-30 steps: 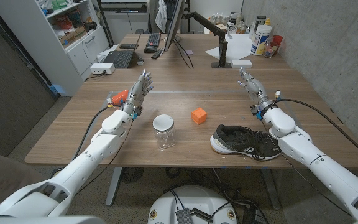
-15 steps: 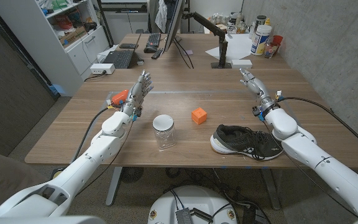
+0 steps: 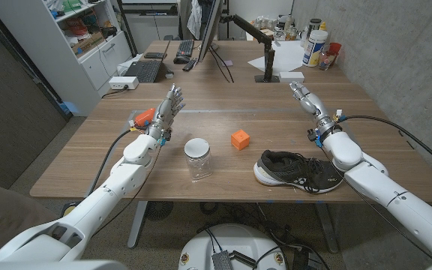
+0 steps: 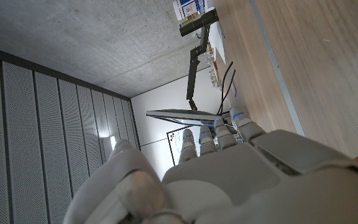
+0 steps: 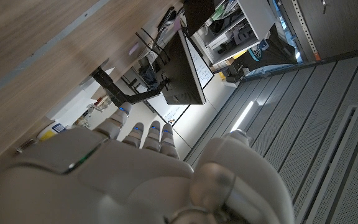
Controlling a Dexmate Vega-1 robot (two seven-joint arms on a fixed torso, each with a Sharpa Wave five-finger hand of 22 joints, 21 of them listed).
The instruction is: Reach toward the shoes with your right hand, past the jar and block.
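Wooden tabletop (image 3: 223, 161) fills the scene, with a monitor (image 3: 207, 34), keyboards and bottles at its far end and shelving off to one side.

Starting from the right hand (image 3: 309, 101): it is raised over the table with its fingers extended and slightly apart, holding nothing and pointing away from the robot. Behind the hand, close beside its wrist and forearm and nearer the robot, lies the shoe (image 3: 297, 171), a dark sneaker with a white sole, resting on its sole with its opening facing up. Only one shoe is plainly visible. Further toward the robot's left from the hand sits the orange block (image 3: 239, 139), apart from the shoe's heel, and beyond that the clear glass jar (image 3: 197, 157), standing upright. Furthest from it, the left hand (image 3: 167, 112) is also held up, fingers apart and empty, with a small orange object (image 3: 144, 116) just beside it.

The shoe will likely be light, with a soft, yielding upper and a stiffer sole, so it should not slip or break. The collar or heel looks like the firmest place to take hold; pinching the mesh or laces may just fold them. Since the shoe lies behind the hand, the arm would need to draw back and lower toward it.
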